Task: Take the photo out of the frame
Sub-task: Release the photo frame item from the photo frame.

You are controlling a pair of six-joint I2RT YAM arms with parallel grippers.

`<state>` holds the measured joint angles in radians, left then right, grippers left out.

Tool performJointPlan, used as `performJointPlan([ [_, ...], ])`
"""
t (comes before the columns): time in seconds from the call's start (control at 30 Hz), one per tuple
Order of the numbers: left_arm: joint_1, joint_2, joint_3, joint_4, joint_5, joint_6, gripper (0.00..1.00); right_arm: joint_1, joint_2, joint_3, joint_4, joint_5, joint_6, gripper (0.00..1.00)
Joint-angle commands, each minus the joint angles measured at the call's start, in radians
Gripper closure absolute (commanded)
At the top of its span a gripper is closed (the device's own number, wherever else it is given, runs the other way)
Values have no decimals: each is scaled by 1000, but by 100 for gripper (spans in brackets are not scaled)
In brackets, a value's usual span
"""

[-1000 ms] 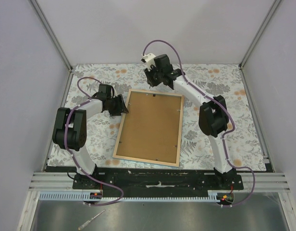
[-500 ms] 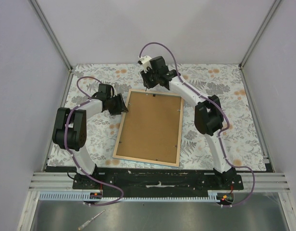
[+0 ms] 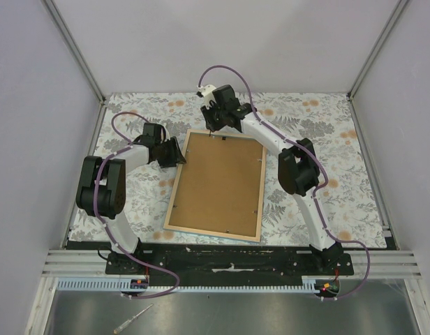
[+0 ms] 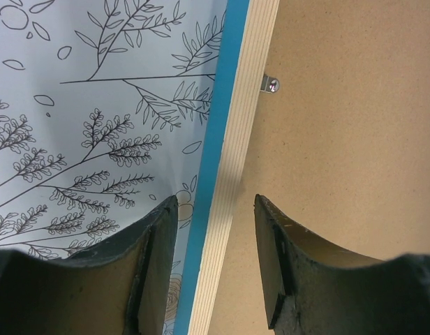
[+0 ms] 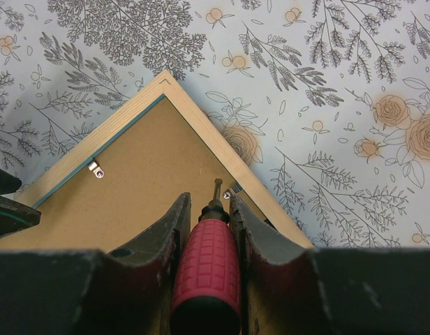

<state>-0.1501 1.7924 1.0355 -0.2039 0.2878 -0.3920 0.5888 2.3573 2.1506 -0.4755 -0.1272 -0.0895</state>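
1. Frame (image 3: 212, 233) lies face down on table cover (image 3: 299, 125), photo (image 3: 218, 185) inside it, brown back up.
2. Left gripper (image 4: 215, 209) released, its jaws astride the frame's left rail.
3. Right gripper (image 5: 208, 201) clenched on red screwdriver (image 5: 206, 258), whose tip is at clip (image 5: 236, 190) by the frame's far corner.
4. Since a second ago, the right gripper has shifted left along the frame's far rail; the frame is unmoved.
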Motion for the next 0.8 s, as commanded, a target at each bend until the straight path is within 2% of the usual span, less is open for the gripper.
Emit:
performJointPlan([
  [0.0, 3, -4, -9, 37, -24, -16, 46, 5, 13, 54, 15, 43, -4, 100],
  [0.77, 4, 10, -20, 32, -61, -16, 47, 3, 10, 45, -9, 115, -59, 100],
])
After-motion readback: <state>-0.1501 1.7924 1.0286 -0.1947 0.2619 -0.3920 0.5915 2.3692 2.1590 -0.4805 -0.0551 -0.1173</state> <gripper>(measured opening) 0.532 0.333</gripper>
